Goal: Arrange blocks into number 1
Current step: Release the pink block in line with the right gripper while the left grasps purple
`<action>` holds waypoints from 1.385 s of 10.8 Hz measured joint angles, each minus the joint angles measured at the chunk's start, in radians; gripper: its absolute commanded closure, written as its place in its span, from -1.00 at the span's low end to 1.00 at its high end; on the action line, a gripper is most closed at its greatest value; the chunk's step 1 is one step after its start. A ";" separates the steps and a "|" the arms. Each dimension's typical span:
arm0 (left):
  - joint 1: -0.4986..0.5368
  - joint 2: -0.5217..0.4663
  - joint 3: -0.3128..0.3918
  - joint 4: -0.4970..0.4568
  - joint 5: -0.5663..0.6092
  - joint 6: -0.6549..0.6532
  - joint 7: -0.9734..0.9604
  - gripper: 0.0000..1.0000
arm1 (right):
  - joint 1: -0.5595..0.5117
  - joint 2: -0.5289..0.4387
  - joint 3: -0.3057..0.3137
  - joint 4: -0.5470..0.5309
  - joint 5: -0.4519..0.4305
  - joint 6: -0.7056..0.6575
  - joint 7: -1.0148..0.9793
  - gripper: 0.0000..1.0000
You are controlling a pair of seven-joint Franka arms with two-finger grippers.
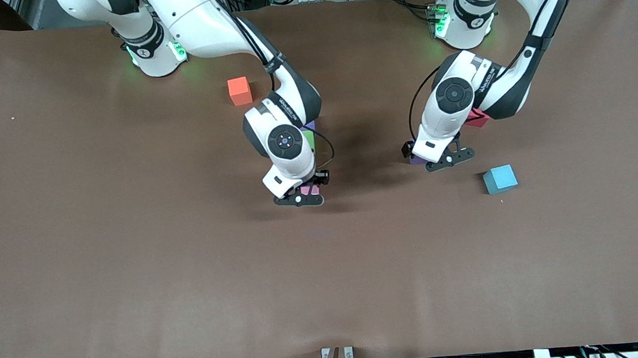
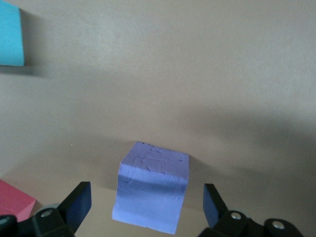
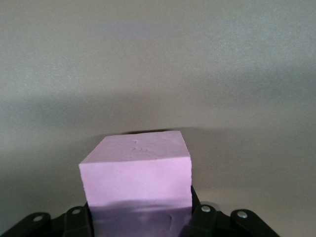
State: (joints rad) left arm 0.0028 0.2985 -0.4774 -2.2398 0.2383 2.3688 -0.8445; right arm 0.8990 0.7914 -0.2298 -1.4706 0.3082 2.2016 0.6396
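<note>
My right gripper is shut on a pink block, low at the table's middle. Just farther from the front camera, a green block and a purple block peek out from under the right arm's wrist. My left gripper is open and low, its fingers straddling a second purple block with a gap on each side. That block rests on the table. The other pink block is hidden.
An orange cube sits toward the right arm's base. A red cube lies partly under the left arm. A light-blue cube rests beside the left gripper, nearer the front camera. Brown table all round.
</note>
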 measured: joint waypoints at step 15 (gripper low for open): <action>0.005 0.107 0.000 0.008 0.000 0.068 0.034 1.00 | -0.002 -0.005 0.026 -0.040 0.001 0.010 0.000 -1.00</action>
State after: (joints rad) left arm 0.0078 0.4054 -0.4775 -2.2313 0.2382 2.4368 -0.8102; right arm 0.8965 0.7863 -0.2040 -1.5107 0.3092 2.2120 0.6396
